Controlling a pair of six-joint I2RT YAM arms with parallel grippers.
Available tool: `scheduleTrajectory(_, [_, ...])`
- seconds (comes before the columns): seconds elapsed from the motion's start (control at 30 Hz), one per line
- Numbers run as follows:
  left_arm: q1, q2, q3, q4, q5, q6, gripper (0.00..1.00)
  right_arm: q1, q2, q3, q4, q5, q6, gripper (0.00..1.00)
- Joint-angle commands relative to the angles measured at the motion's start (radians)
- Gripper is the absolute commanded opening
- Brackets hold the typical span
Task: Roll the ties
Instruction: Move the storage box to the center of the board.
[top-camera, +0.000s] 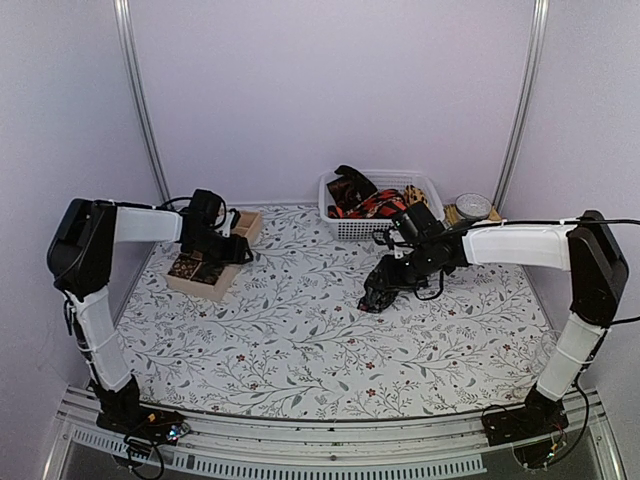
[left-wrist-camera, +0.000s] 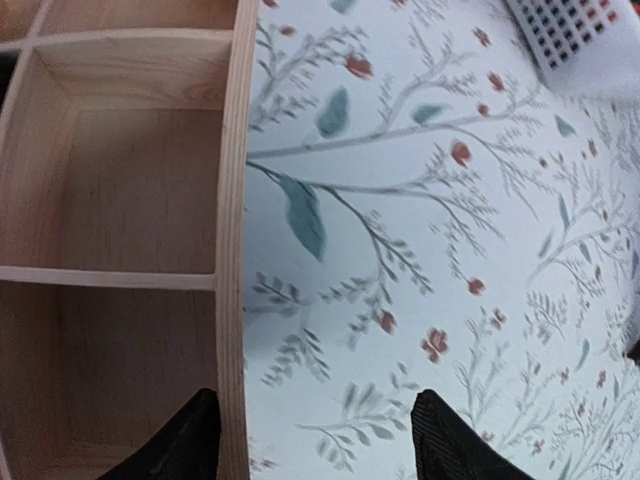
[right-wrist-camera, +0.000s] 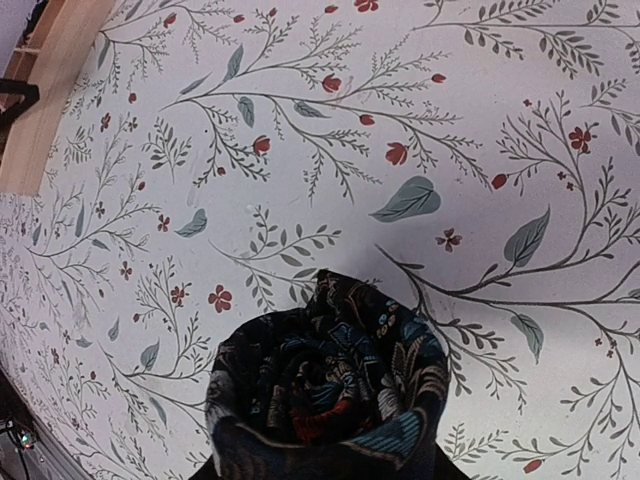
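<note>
tray (left-wrist-camera: 130, 180): pale bare wood, matt | basket (top-camera: 350, 228): white plastic mesh | rolled tie (right-wrist-camera: 320, 390): patterned cloth

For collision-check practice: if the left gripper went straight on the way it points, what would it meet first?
Probably the wooden tray's outer wall, standing between its fingers; depth is unclear.

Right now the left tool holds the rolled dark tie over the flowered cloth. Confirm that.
Not the left: it is the right tool that holds the rolled dark tie over the flowered cloth, as the right wrist view shows.
</note>
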Motion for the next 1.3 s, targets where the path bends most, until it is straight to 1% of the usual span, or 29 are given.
scheduleTrajectory(0.0, [-0.145,-0.139,-0.170,0.055,0.097,-0.175,0.65,-0.012,-0.147,-0.012,0.007,-0.001,-0.002,0.06])
scheduleTrajectory(0.1, [-0.241,-0.215,-0.259,0.109,0.092,-0.268,0.66,-0.023,-0.166,-0.021,-0.003,-0.003,-0.002,0.06])
scheduleTrajectory(0.17, [-0.303,-0.243,-0.292,0.145,0.084,-0.325,0.67,-0.031,-0.185,-0.030,-0.018,0.007,-0.001,0.06])
scheduleTrajectory(0.27, [-0.389,-0.237,-0.277,0.186,0.073,-0.378,0.67,-0.041,-0.241,-0.036,-0.058,0.032,0.002,0.06])
scheduleTrajectory(0.33, [-0.440,-0.207,-0.217,0.198,0.049,-0.390,0.68,-0.048,-0.279,-0.030,-0.096,0.063,0.001,0.06])
scheduleTrajectory(0.43, [-0.473,-0.158,-0.075,0.183,0.047,-0.377,0.71,-0.059,-0.325,-0.004,-0.153,0.112,-0.005,0.06])
scheduleTrajectory(0.57, [-0.479,-0.147,0.137,0.103,0.010,-0.309,0.83,-0.076,-0.355,0.032,-0.205,0.133,-0.021,0.06])
scheduleTrajectory(0.63, [-0.460,-0.164,0.184,0.051,-0.029,-0.269,0.88,-0.078,-0.366,0.042,-0.215,0.130,-0.024,0.06])
scheduleTrajectory(0.7, [-0.418,-0.190,0.180,0.008,-0.050,-0.243,0.91,-0.078,-0.376,0.046,-0.216,0.121,-0.022,0.06])
scheduleTrajectory(0.73, [-0.395,-0.210,0.156,-0.003,-0.053,-0.236,0.92,-0.078,-0.382,0.044,-0.215,0.115,-0.021,0.06])
scheduleTrajectory(0.77, [-0.367,-0.232,0.122,-0.005,-0.057,-0.231,0.98,-0.078,-0.387,0.043,-0.214,0.114,-0.019,0.06])
scheduleTrajectory(0.8, [-0.337,-0.255,0.084,-0.006,-0.062,-0.226,1.00,-0.077,-0.397,0.040,-0.211,0.107,-0.017,0.06])
scheduleTrajectory(0.9, [-0.249,-0.310,-0.041,0.002,-0.072,-0.212,1.00,-0.077,-0.413,0.034,-0.199,0.078,-0.012,0.06])
scheduleTrajectory(0.97, [-0.181,-0.327,-0.122,0.041,-0.045,-0.208,1.00,-0.075,-0.420,0.029,-0.185,0.042,-0.007,0.06])
scheduleTrajectory(1.07, [-0.115,-0.337,-0.231,0.123,0.036,-0.242,1.00,-0.058,-0.417,0.040,-0.174,0.014,0.002,0.06])
scheduleTrajectory(1.17, [-0.084,-0.323,-0.329,0.217,0.110,-0.286,1.00,-0.032,-0.400,0.048,-0.151,-0.017,0.016,0.06])
scheduleTrajectory(1.27, [-0.081,-0.303,-0.390,0.286,0.171,-0.341,1.00,-0.014,-0.363,0.049,-0.122,-0.061,0.043,0.06])
